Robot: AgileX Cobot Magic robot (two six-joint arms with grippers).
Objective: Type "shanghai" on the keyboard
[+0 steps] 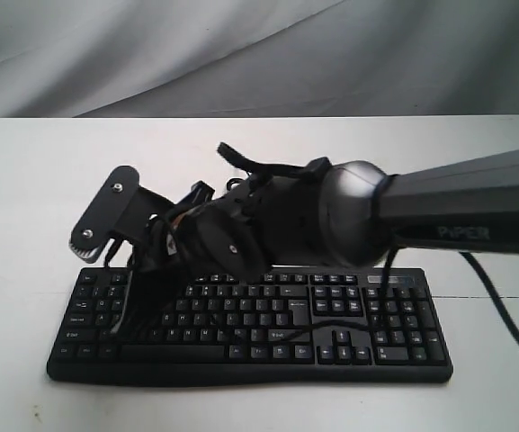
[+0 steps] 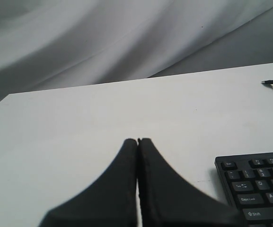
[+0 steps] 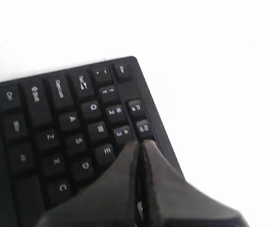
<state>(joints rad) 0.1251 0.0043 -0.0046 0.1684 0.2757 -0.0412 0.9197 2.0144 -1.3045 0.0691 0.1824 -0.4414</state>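
The black keyboard point(image 1: 331, 310) lies near the front of the white table, its white legends facing the exterior camera. My right arm reaches across it from the right. The right gripper point(image 3: 140, 143) is shut with nothing in it, its tips over the keyboard's point(image 3: 56, 123) upper left keys, close to 3 and E. Whether it touches a key, I cannot tell. In the exterior view that gripper point(image 1: 138, 274) is a dark mass above the left keys. My left gripper point(image 2: 137, 140) is shut and empty over bare table, left of the keyboard's point(image 2: 259, 189) Esc corner.
A black cable point(image 1: 502, 310) runs over the table right of the keyboard. A loose plug end point(image 2: 268, 82) lies at the back. A pale cloth backdrop point(image 1: 241, 54) hangs behind the table's far edge.
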